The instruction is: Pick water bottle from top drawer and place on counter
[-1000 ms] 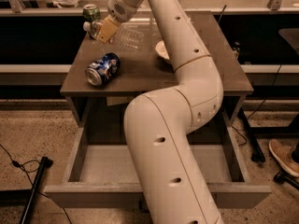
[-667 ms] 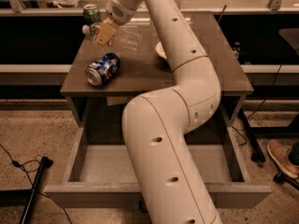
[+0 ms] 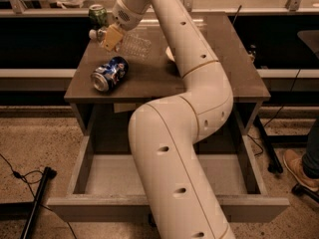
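The water bottle (image 3: 135, 47), clear and crinkled with a white cap (image 3: 92, 34), lies sideways over the back left of the counter (image 3: 149, 81). My gripper (image 3: 111, 38) is at the bottle's neck end, its yellowish finger pad against it, opening to release the bottle. I cannot tell whether the bottle rests on the counter or hangs just above it. The top drawer (image 3: 104, 178) is pulled open below, and the part of its floor that shows is bare. My arm hides the drawer's middle.
A green can (image 3: 98, 15) stands at the counter's back left, right behind the gripper. A blue soda can (image 3: 108, 73) lies on its side at the front left. A white bowl (image 3: 170, 54) peeks from behind the arm. A shoe (image 3: 299, 168) shows on the right and a black stand (image 3: 35, 198) on the left floor.
The gripper with the bottle has sunk slightly, down toward the counter. The cans and the drawer have not moved.
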Motion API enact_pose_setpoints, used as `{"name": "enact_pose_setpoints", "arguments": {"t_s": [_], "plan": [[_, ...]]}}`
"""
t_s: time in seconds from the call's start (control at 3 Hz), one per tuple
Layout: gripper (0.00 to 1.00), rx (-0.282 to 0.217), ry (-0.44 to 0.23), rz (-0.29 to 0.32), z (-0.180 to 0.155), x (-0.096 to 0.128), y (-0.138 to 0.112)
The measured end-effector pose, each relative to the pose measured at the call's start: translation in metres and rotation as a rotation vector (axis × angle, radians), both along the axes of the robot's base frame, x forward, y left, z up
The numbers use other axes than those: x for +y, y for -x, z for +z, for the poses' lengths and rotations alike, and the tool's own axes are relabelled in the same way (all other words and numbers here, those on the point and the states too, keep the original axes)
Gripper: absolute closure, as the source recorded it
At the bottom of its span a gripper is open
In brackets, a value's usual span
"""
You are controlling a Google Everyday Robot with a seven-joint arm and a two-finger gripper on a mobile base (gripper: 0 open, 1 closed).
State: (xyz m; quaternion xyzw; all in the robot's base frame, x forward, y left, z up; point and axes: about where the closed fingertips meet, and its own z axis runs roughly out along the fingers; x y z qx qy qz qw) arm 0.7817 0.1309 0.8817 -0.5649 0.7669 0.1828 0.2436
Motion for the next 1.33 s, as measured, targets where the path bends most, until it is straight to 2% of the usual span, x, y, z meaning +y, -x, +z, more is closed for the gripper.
{"name": "enact_pose_setpoints", "arguments": {"t_s": [0.33, 0.67, 1.33], "plan": [[0.13, 0.027, 0.006, -0.045, -0.006, -0.001, -0.003], [0.00, 0.056, 0.008, -0.083, -0.008, -0.006, -0.002], [0.00, 0.060, -0.058, -0.143, 0.023, -0.037, 0.003]]}}
